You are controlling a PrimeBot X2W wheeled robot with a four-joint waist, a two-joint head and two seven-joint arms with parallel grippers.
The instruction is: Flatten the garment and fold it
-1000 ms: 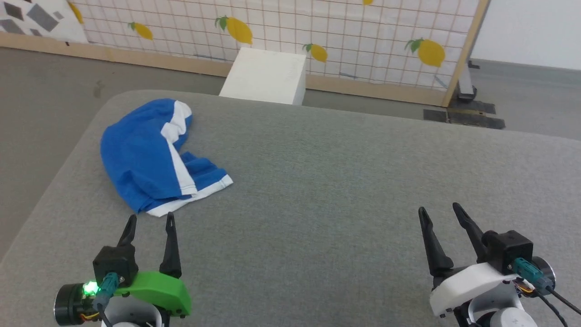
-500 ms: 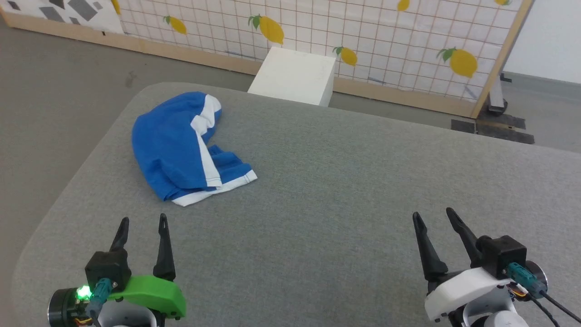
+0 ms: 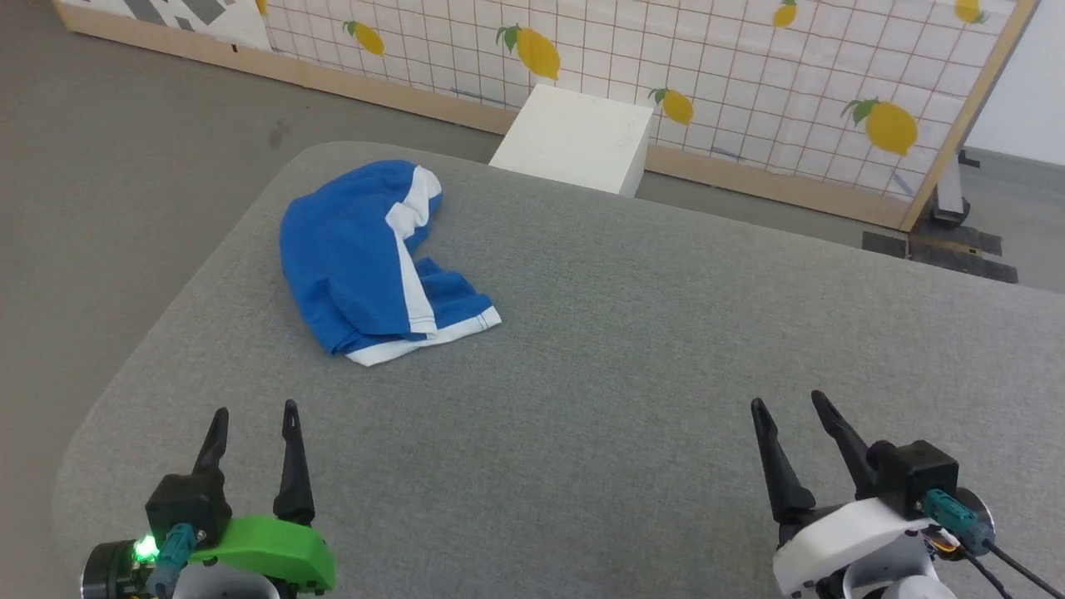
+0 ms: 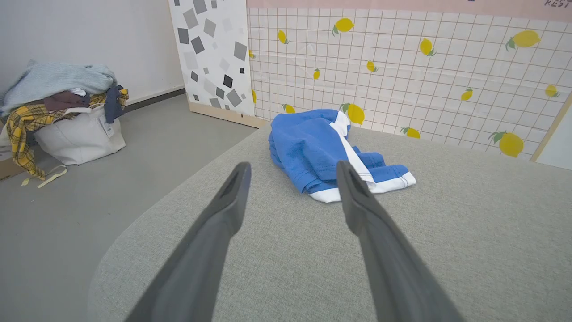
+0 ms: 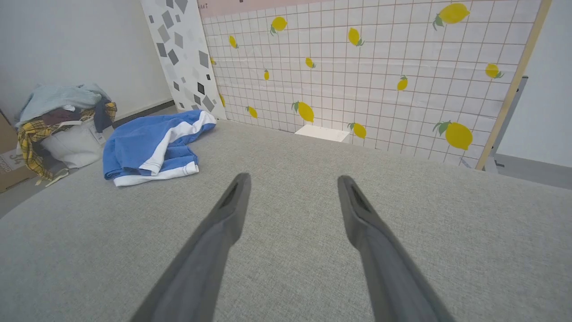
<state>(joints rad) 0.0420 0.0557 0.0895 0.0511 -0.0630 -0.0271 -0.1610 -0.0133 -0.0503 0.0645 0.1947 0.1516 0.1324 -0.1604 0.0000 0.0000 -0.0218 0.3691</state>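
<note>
The garment is a royal-blue pair of shorts with a white side stripe and white hem band, lying crumpled near the far left corner of the grey padded table. It also appears ahead of the fingers in the left wrist view as the garment, and at the far left in the right wrist view as the garment. My left gripper hovers open at the lower left, a short way in front of the shorts and apart from them. My right gripper stands open at the lower right, far from the cloth.
A white box stands on the floor behind the table, before a lemon-patterned screen. A laundry basket heaped with clothes sits on the floor to the left. The table's rounded left edge runs close to the shorts.
The head camera has turned left, so the whole picture has shifted right. Both grippers stay open, and the left one sits a little farther back from the shorts.
</note>
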